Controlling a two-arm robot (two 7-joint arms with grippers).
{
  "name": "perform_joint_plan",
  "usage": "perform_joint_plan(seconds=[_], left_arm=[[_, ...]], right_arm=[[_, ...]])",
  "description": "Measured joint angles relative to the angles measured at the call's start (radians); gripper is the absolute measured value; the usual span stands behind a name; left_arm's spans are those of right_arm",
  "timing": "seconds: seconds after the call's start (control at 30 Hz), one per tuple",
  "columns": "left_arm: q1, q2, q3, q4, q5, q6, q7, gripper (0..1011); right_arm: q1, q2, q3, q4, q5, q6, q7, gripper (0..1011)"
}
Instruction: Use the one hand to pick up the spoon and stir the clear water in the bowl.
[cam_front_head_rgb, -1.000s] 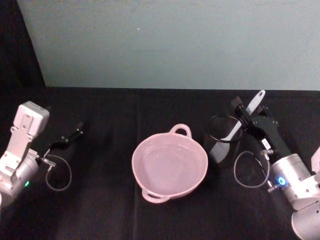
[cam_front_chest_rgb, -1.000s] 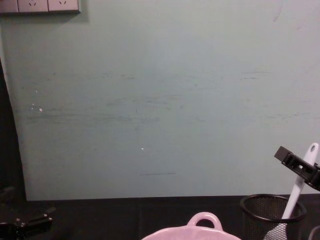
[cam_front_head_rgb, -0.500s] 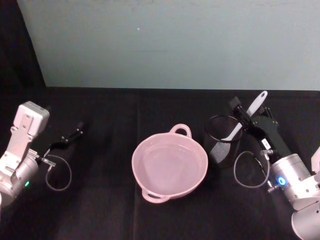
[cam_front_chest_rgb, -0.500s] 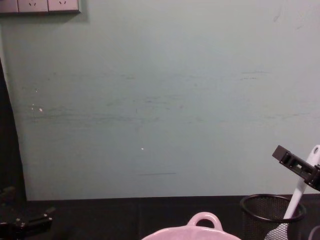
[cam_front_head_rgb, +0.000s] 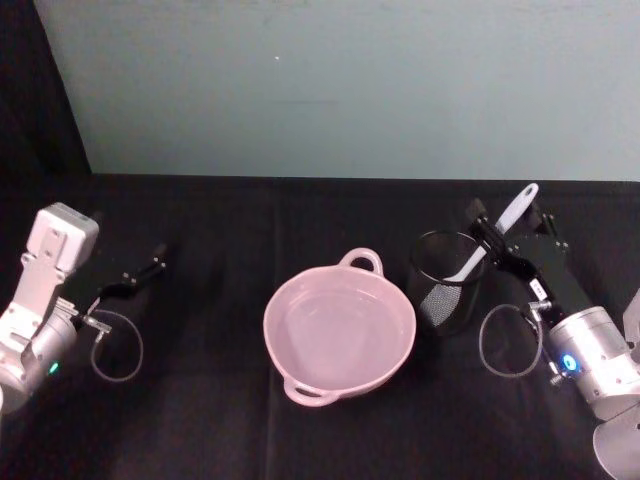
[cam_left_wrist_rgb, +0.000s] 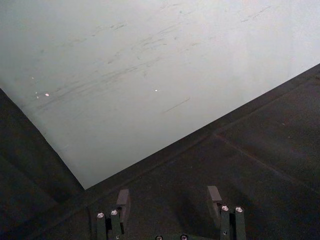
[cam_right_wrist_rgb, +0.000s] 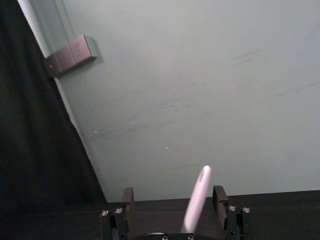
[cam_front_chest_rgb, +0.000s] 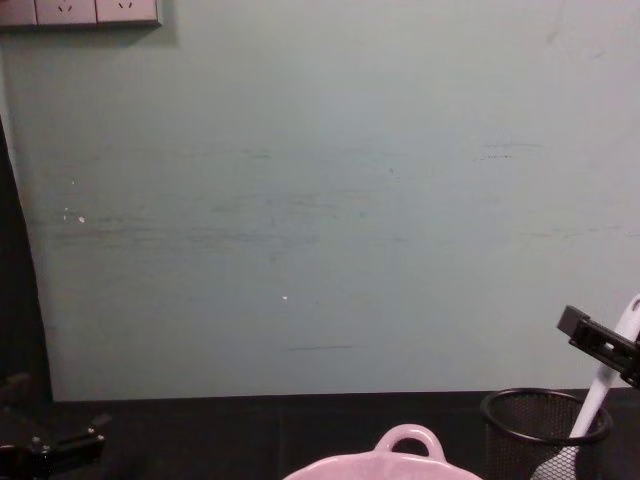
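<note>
The right black gripper, fingers spread, brackets the slim white spatula-like spoon leaning in the black wire-mesh cup, ungrasped, let go and ready to back away without it.

The black tabletop carries a pale pink bowl at centre and a black wire-mesh cup just beside it on the right.

No legible text, label, brand, number or sign on any surface here.
</note>
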Motion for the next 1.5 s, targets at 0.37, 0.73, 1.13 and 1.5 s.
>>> perform_joint_plan(seconds=[0.37,0.73,1.13,1.5], left_arm=[[0.000,0.000,0.000,0.000,0.000,0.000,0.000,1005],[0.000,0.000,0.000,0.000,0.000,0.000,0.000,1005],[0.000,0.000,0.000,0.000,0.000,0.000,0.000,1005],[0.000,0.000,0.000,0.000,0.000,0.000,0.000,1005]], right_arm=[[-0.036,0.017,0.013,-0.047,-0.119,-0.006,-0.060,1002],[-0.145,0.033,0.040,-0.179,-0.191,-0.002,-0.078,1003],[-0.287,0.050,0.120,-0.330,-0.244,-0.030,-0.101,1003],[-0.324,0.048,0.196,-0.313,-0.294,-0.041,-0.138,1003]])
